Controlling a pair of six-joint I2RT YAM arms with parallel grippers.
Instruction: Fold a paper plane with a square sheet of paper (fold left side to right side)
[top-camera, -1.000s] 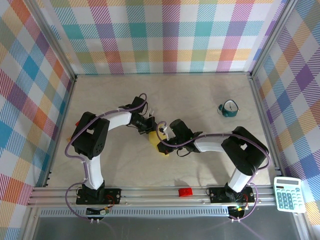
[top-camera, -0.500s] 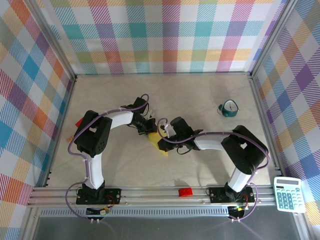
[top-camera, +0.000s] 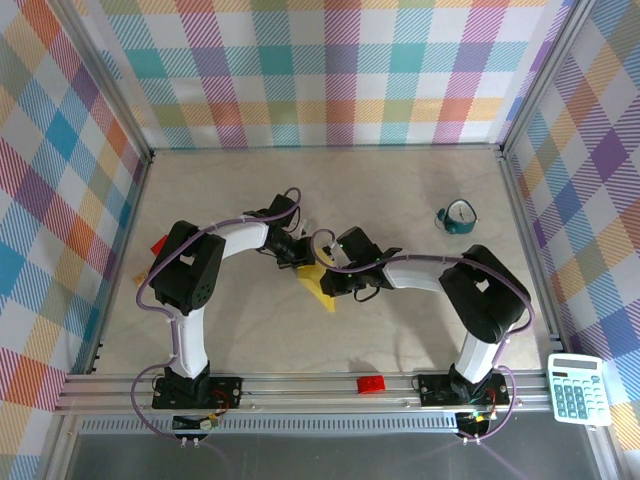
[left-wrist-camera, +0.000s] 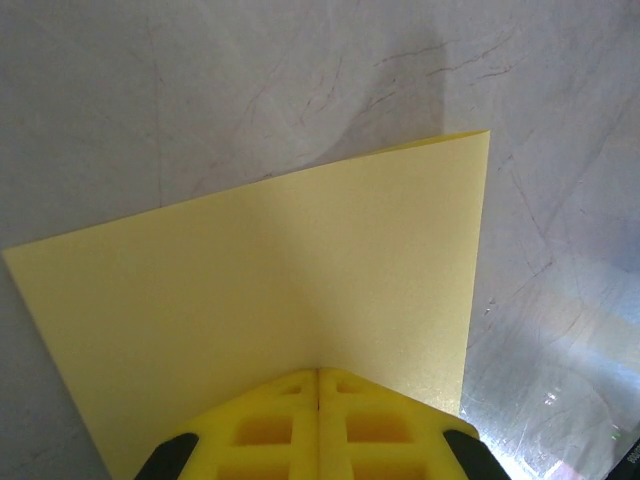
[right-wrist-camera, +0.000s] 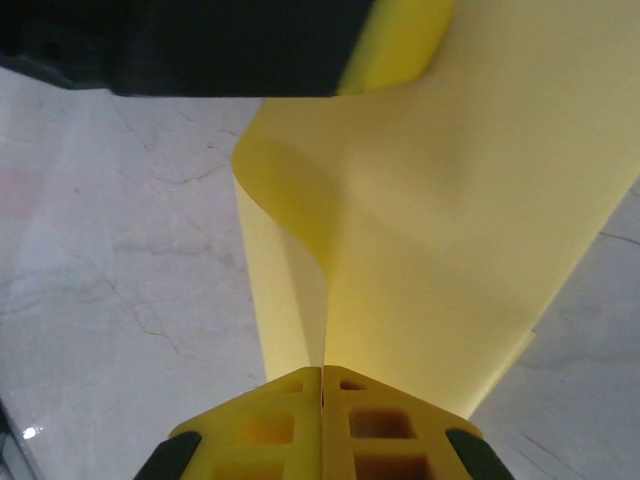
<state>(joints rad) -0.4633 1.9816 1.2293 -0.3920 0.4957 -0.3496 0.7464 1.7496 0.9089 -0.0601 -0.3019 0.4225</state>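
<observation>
the left gripper (left-wrist-camera: 318, 372) holds its yellow fingers pressed together with the seam closed, pinching one edge of the square sheet of paper (left-wrist-camera: 300, 270). the sheet fans out flat from the fingertips, just above the pale marbled table (left-wrist-camera: 150, 90). the right gripper (right-wrist-camera: 322, 368) likewise has its fingers closed tight on the paper. here the sheet rises from the seam in a loose curl, one layer bowing to the left and the other spreading wide to the right, up to the other gripper's yellow finger at the top of the right wrist view. from above, the two grippers meet near the middle of the table with the yellow paper between and under them, and a pointed corner sticks out toward the near edge. well apart, a small teal clock (top-camera: 458, 218) sits at the right rear. a red brick (top-camera: 371, 384) lies on the front rail and a calculator (top-camera: 578, 389) rests by the near right corner.
</observation>
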